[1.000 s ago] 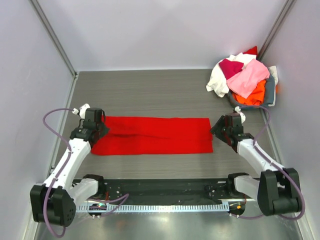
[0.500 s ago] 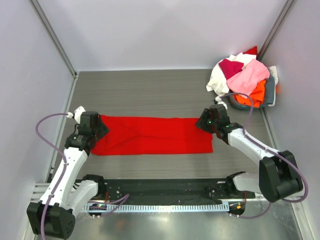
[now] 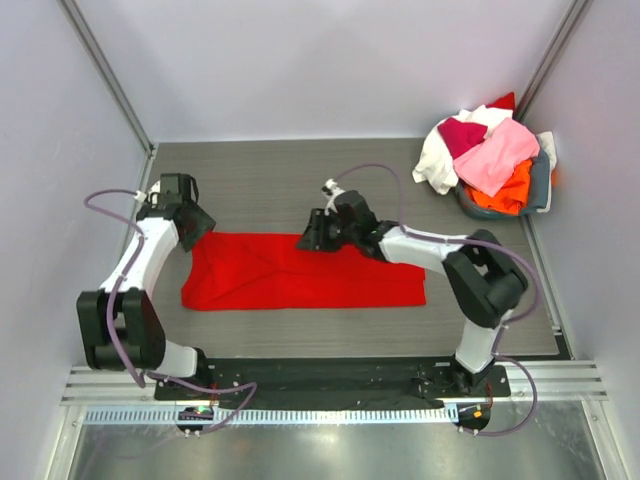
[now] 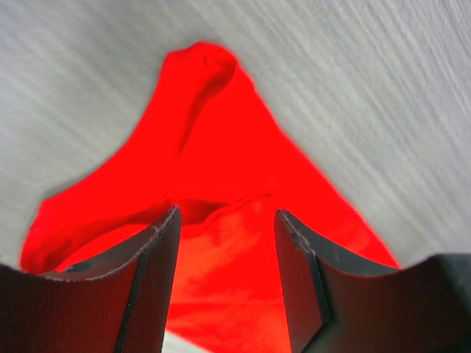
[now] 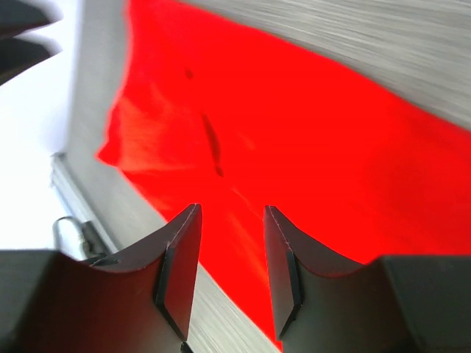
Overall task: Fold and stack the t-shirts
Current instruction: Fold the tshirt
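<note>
A bright red t-shirt (image 3: 310, 272) lies flat on the table, folded into a long strip. My left gripper (image 3: 193, 226) is open at the strip's far left corner; in the left wrist view (image 4: 224, 220) red cloth (image 4: 221, 162) lies under and between the jaws, not gripped. My right gripper (image 3: 311, 238) is open over the middle of the strip's far edge; the right wrist view (image 5: 232, 213) shows red cloth (image 5: 294, 147) below it. Other t-shirts are heaped at the back right: pink (image 3: 495, 155), white (image 3: 437, 160), magenta (image 3: 462, 133), orange (image 3: 505, 195).
A grey basket (image 3: 541, 185) under the heap stands in the back right corner. Pale walls close the table on the left, back and right. The metal rail (image 3: 330, 412) with both arm bases runs along the near edge.
My right gripper has swept left from the red shirt's right end to the middle of its far edge. My left gripper has moved a little farther back at the left end. The shirt lies as before.
</note>
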Controlling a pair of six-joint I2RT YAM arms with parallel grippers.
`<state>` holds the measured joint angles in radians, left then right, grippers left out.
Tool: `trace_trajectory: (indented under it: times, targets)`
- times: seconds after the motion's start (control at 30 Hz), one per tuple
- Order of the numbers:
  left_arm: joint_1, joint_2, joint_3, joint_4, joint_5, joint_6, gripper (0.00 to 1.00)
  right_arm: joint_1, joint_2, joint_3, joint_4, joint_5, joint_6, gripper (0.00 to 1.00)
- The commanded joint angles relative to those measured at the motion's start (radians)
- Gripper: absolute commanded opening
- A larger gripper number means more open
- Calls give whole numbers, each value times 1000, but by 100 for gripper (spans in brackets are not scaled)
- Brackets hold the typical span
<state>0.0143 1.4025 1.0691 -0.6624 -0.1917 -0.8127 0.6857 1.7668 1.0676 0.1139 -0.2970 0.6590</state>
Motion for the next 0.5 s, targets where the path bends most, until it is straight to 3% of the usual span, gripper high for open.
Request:
trace_trajectory:
  times: [0.0, 0.1, 0.47]
  targets:
    - [9, 88, 83, 1, 61, -39, 54, 34, 119, 136, 119, -122, 45, 45]
    - [7, 168, 117, -8, 70, -92, 49, 67, 184, 251, 67, -88, 27, 49]
    - [9, 389, 199, -46, 41, -114, 50, 90, 483, 532, 56, -243, 68, 51]
